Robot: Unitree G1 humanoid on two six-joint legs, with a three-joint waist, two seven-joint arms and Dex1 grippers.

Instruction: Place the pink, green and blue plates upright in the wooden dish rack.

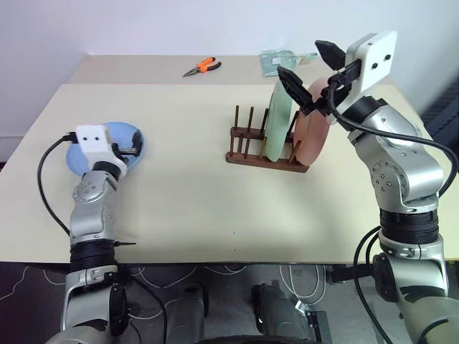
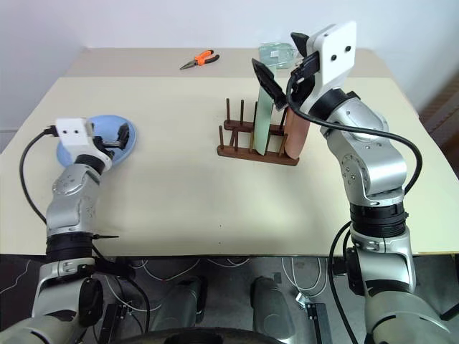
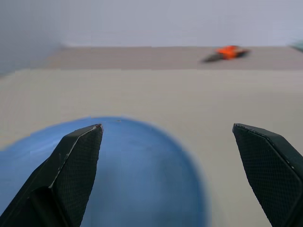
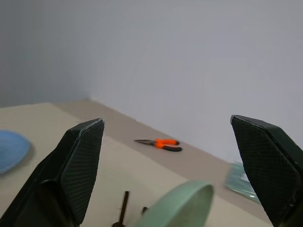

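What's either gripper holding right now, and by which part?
Nothing. Left gripper hangs open over the blue plate; right gripper is open above the green plate in the rack.

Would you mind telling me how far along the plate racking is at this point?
Two of three look done: the green plate and pink plate stand upright in the wooden dish rack. Nothing is in hand: the right gripper is open above the green plate, and the left gripper is open over the blue plate, which lies flat on the table and remains to be racked.
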